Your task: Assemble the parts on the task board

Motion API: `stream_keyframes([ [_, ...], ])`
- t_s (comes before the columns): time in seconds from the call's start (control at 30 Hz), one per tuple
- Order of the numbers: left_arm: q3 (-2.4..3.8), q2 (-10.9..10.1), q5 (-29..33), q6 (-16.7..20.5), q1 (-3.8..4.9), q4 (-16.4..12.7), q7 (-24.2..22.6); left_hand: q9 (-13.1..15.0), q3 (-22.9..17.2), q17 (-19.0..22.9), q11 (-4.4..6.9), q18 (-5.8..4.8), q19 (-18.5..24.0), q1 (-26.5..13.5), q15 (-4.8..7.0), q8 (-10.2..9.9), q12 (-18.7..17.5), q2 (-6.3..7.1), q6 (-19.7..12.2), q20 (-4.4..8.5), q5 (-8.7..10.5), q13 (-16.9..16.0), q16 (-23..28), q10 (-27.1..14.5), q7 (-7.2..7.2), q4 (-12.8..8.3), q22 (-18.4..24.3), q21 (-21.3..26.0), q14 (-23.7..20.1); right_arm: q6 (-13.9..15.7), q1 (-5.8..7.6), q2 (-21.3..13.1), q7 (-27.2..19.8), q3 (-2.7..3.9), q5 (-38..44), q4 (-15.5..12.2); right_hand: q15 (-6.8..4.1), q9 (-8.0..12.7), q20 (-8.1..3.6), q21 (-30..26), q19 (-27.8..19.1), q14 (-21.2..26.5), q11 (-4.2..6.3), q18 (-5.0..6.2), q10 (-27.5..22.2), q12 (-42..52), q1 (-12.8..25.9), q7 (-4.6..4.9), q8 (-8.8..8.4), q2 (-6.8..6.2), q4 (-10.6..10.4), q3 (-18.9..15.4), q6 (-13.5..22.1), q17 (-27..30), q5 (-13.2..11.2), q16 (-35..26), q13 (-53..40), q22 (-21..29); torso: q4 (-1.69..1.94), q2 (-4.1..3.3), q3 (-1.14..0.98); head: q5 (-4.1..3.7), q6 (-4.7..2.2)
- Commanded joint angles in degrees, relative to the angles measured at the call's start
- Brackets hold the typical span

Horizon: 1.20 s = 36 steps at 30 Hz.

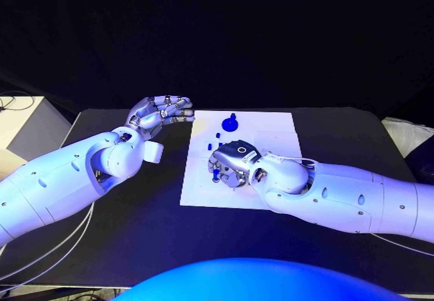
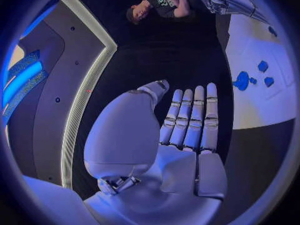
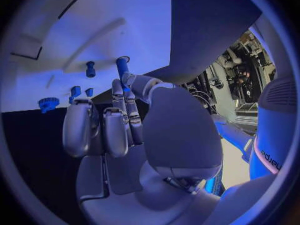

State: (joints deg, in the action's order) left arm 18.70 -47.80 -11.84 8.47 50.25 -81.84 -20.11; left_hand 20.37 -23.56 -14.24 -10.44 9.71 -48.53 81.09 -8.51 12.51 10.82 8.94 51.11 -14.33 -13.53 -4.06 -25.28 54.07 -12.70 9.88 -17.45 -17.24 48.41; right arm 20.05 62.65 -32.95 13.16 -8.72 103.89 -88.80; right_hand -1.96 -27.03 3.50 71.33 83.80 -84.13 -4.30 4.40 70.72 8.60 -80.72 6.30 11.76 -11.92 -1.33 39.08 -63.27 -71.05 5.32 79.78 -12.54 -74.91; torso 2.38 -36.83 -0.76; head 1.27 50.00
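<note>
Here the right hand [image 1: 231,166] rests low on the white task board [image 1: 271,125], pinching a slim blue peg [image 3: 122,66] upright at its fingertips. Beyond lie blue parts [image 1: 229,124], one with a toothed rim. Far left, the left hand [image 1: 165,111] hovers over the bench [image 1: 118,219], loosely curled, holding nothing.

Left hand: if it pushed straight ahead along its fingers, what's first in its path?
Probably bare black table. The left hand points along the task board's edge, with the blue parts off to one side; depth is uncertain.
</note>
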Motion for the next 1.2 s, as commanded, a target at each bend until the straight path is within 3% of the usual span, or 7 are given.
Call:
stream_keyframes([
  [0.03, 0.03, 0.02, 0.28, -0.96, -0.01, -0.2, -0.47, -0.08, 0.36, -0.07, 0.01, 0.61, -0.41, 0.65, 0.05, 0.21, 0.27, 0.12, -0.21, -0.17, 0.03, -0.08, 0.27, -0.49, -0.02, 0.03, 0.07, 0.27, -0.44, -2.0, -0.67, -0.05, 0.93, -0.44, 1.01, 0.34, -0.41, -0.1, -0.39, 0.08, 3.07, -2.23, 2.1, -1.08, 2.7, 0.14, -0.49, 0.06, 0.17, 1.26, -0.02, 0.24, -0.26, 0.05, 0.24, 0.16, -0.93, -6.79, 0.03, -0.02, -0.03, 0.08, 0.0],
  [0.67, 0.03, -0.11, 0.28, -1.08, -0.01, -0.2, -0.31, -0.13, 0.56, -0.23, 0.02, 0.6, -0.63, 0.87, 0.06, 0.36, 0.44, 0.08, -0.19, -0.15, 0.04, -0.07, 0.26, -0.57, -0.01, 0.15, 0.26, 0.55, -0.49, -1.67, -1.08, -0.54, 0.86, -0.51, 0.99, -0.97, -0.41, -0.13, -0.39, 0.14, 3.07, -2.26, 2.1, -1.09, 2.72, 0.13, -0.42, 0.06, 0.19, 1.24, 0.03, 0.29, -0.27, -0.11, 0.31, 0.24, -0.95, -6.83, -0.05, -0.01, -0.06, 0.27, 0.0],
  [1.07, 0.03, -0.1, 0.28, -1.22, -0.01, -0.2, -0.2, -0.13, 0.56, -0.23, 0.02, 0.6, -0.63, 0.87, 0.06, 0.36, 0.44, 0.08, -0.19, -0.15, 0.04, -0.07, 0.26, -0.57, -0.01, 0.15, 0.26, 0.55, -0.49, -1.98, -1.11, -0.4, 1.19, -0.52, 1.01, -0.35, -0.39, -0.18, -0.38, -0.3, 2.98, -2.19, 2.06, -1.01, 2.64, 0.03, -0.16, 0.1, 0.17, 1.13, 0.16, 0.39, -0.19, 0.24, 0.49, 0.05, -1.01, -6.66, -0.08, -0.01, -0.08, 0.23, 0.0],
  [1.13, 0.03, -0.1, 0.28, -1.22, -0.01, -0.2, -0.19, -0.13, 0.56, -0.23, 0.02, 0.6, -0.63, 0.87, 0.06, 0.36, 0.44, 0.08, -0.19, -0.15, 0.04, -0.07, 0.26, -0.57, -0.01, 0.15, 0.26, 0.55, -0.49, -2.04, -1.11, -0.32, 1.01, -0.52, 0.87, -0.14, -0.17, -0.19, -0.26, -0.63, 2.87, -2.12, 1.78, -0.97, 1.85, -0.53, 0.81, 0.4, -0.18, 0.62, 0.21, 0.25, 0.56, 0.44, 1.79, -0.08, -1.02, -6.58, -0.07, -0.02, -0.09, 0.23, 0.0],
  [1.2, 0.03, -0.11, 0.28, -1.22, -0.01, -0.21, -0.17, -0.13, 0.56, -0.23, 0.02, 0.6, -0.63, 0.87, 0.06, 0.36, 0.44, 0.08, -0.19, -0.15, 0.04, -0.07, 0.26, -0.57, -0.01, 0.15, 0.26, 0.55, -0.49, -2.17, -1.11, -0.23, 0.73, -0.52, 0.62, 0.06, 0.44, 0.29, 0.09, -1.19, 2.7, -2.02, 1.17, -0.93, 0.39, -1.52, 2.74, 1.0, -1.71, -0.75, -0.26, -0.82, 3.12, 0.8, 3.49, -0.27, -0.81, -6.41, -0.07, -0.02, -0.09, 0.22, 0.0],
])
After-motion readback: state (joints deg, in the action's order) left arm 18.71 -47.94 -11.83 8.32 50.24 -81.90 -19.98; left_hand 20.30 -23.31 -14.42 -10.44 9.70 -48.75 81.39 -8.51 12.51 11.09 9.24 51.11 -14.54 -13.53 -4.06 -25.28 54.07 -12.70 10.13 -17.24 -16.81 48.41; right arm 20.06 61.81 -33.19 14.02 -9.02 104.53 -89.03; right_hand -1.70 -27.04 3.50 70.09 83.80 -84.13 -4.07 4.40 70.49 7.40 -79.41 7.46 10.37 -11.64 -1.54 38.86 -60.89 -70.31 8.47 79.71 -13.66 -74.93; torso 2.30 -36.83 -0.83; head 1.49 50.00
